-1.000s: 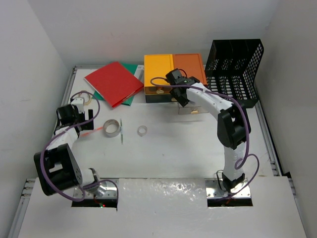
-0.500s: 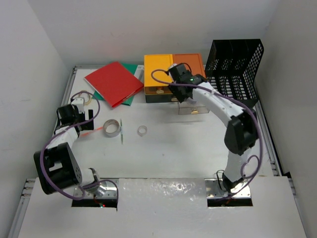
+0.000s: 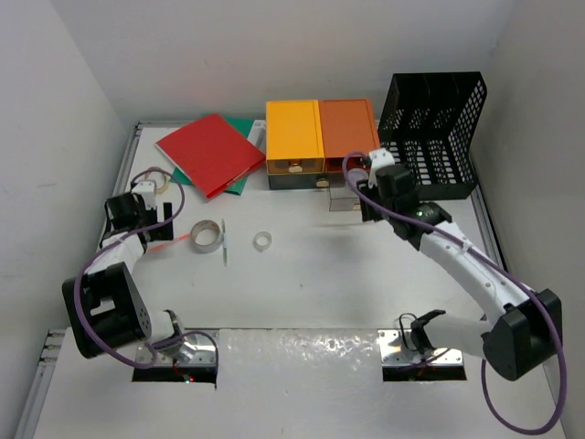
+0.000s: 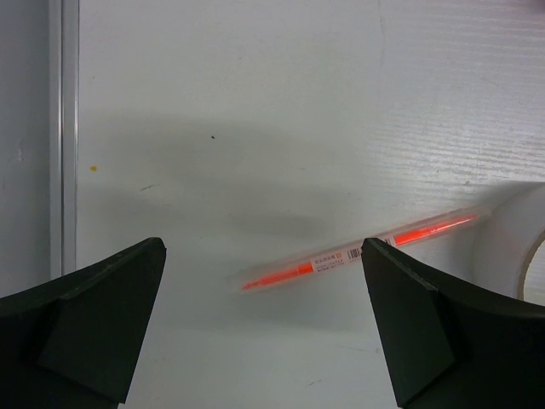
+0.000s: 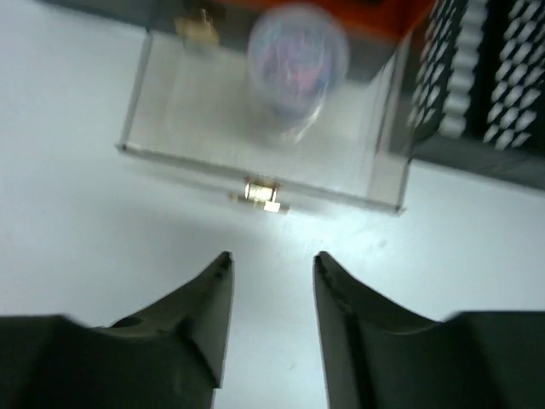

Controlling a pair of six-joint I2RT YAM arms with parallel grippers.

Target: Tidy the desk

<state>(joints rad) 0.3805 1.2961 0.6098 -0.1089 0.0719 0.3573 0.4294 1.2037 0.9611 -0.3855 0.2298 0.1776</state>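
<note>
The desk [image 3: 320,283] is the white tabletop under both arms. My left gripper [image 3: 163,219] [image 4: 262,247] hovers open at the left side, with an orange pen [image 4: 358,250] [image 3: 172,243] lying on the surface between and just beyond its fingertips, untouched. My right gripper [image 3: 367,207] [image 5: 272,257] is open with nothing between its jaws. It faces the clear pulled-out drawer [image 5: 255,175] [image 3: 344,202] and stops short of the drawer's small gold knob [image 5: 262,194]. A blurred clear round container stands inside that drawer.
The yellow-and-orange drawer box [image 3: 320,137] stands at the back, a black mesh rack [image 3: 434,128] to its right. A red book [image 3: 210,154] lies on a green one [image 3: 239,183] at the back left. A tape roll [image 3: 207,236], a small ring [image 3: 262,240] and a thin stick [image 3: 224,249] lie mid-left.
The right arm has drawn back from over the drawer box toward the near right, now facing the clear drawer from the front, and its jaws have narrowed. The left arm has not moved.
</note>
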